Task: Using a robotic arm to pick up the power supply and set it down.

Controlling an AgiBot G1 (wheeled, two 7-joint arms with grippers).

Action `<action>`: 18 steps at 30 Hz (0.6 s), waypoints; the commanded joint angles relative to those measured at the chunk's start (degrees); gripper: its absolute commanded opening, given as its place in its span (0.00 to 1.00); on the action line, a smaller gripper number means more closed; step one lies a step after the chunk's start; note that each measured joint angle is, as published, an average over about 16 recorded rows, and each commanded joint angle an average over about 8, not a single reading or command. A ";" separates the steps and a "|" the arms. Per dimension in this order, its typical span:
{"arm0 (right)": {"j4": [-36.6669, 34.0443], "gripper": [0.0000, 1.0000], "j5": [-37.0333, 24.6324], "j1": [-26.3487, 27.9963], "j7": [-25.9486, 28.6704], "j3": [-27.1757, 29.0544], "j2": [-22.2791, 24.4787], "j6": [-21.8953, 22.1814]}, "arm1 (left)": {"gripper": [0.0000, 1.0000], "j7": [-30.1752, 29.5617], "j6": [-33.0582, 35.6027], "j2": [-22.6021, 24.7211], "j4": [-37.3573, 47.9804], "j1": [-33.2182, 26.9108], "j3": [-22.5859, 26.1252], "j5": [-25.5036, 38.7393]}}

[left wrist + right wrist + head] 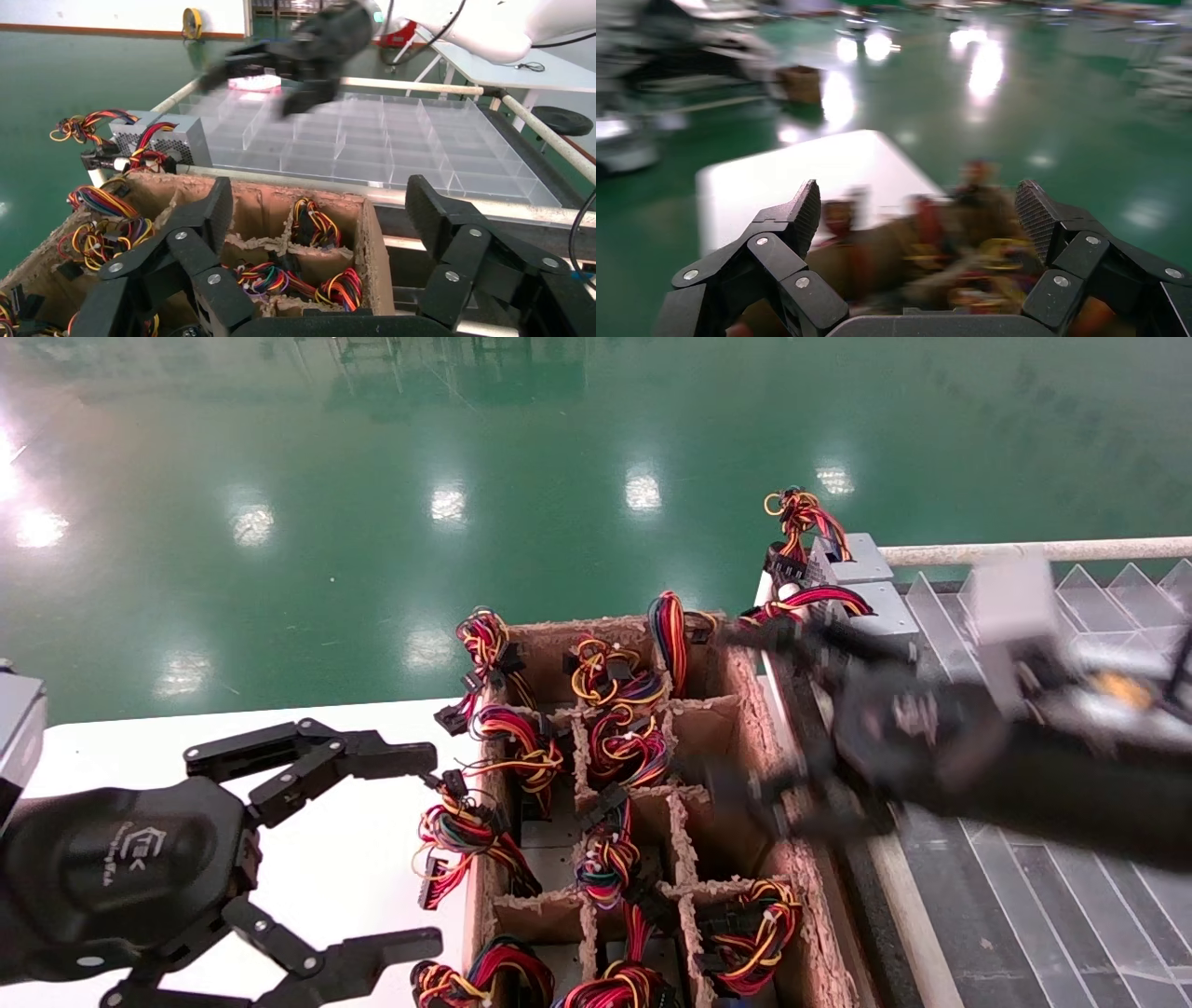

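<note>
The power supply shows as an arched band of red, orange and blue-purple wires (668, 633) rising from the far row of the cardboard crate (819, 933); its grey body is hidden in the cell. My right gripper (740, 714) hovers, motion-blurred, over the crate's right column just right of that band, open and holding nothing. The right wrist view shows its fingers (800, 217) wide apart above smeared wires, and it appears as a dark blur (253, 88) in the left wrist view. My left gripper (428, 850) rests open over the white table, left of the crate.
Several other wire bundles fill the crate's cells (619, 747). Right of it lies a clear divided tray (1024, 896). Two grey boxes sit at its far corner: one with curly yellow-red wires (849, 559), one with red-black wires (880, 612). Green floor lies beyond.
</note>
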 commanded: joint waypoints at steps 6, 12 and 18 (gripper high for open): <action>1.82 1.00 -14.52 3.15 5.33 -4.42 -4.78 16.11 | 0.00 0.00 0.00 0.00 0.00 0.00 0.00 0.00; -0.05 1.00 -26.70 5.70 12.31 -9.82 -10.67 24.88 | 0.00 0.00 0.00 0.00 0.00 0.00 0.00 0.00; -6.04 0.93 -34.29 7.74 17.14 -13.33 -16.19 29.64 | 0.00 0.00 0.00 0.00 0.00 0.00 0.01 0.00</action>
